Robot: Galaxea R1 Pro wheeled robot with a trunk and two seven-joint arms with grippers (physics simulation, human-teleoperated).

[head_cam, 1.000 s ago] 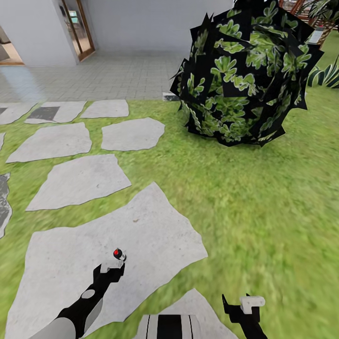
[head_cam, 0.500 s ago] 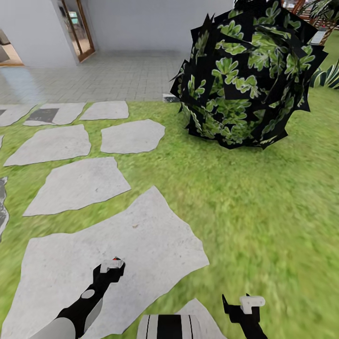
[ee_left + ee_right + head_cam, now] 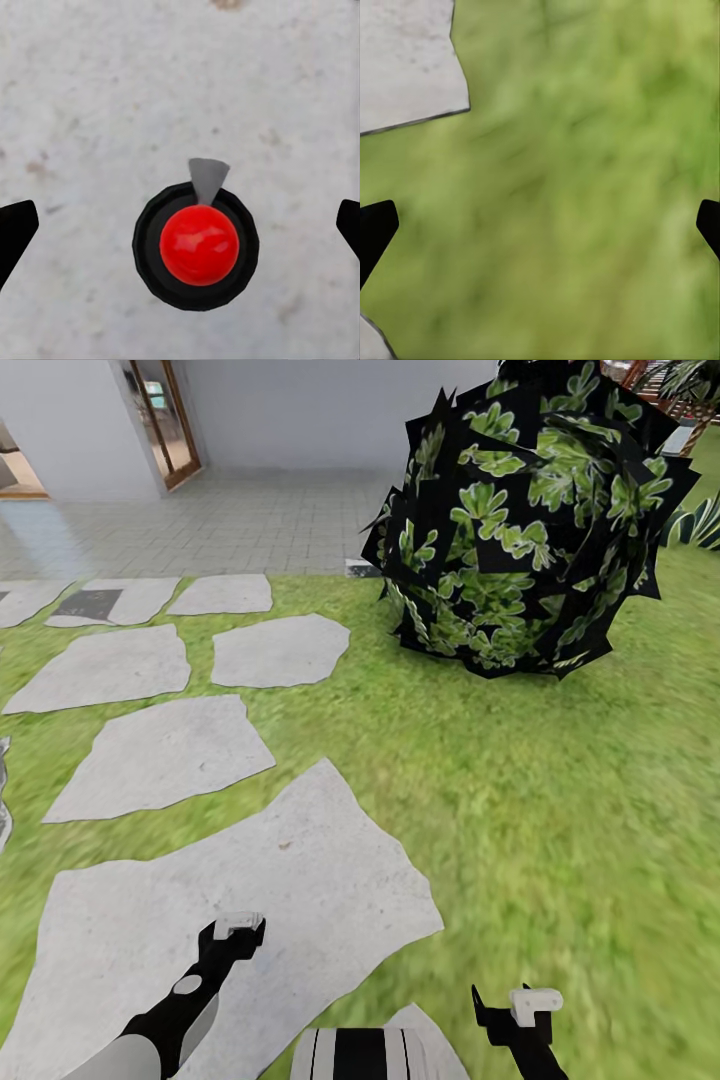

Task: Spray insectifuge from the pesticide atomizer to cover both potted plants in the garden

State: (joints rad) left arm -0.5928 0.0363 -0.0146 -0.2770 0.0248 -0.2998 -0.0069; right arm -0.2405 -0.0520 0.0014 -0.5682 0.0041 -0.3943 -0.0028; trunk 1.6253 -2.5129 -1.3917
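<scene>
The pesticide atomizer is seen from straight above in the left wrist view: a red round top in a dark ring with a small grey nozzle, standing on a pale stepping stone. My left gripper hangs open right over it, one black fingertip on either side and well apart from it. In the head view my left gripper covers the bottle. My right gripper is open above the lawn with nothing in it. The potted plants are out of view.
A big round bush of dark leaves stands on the grass ahead to the right. Several flat stepping stones lead left toward a grey tiled terrace and a building with a wooden door.
The whole view has crept forward over the stones. The atomizer's red top, which showed just beyond my left gripper a second ago, has slid under it and is now covered.
</scene>
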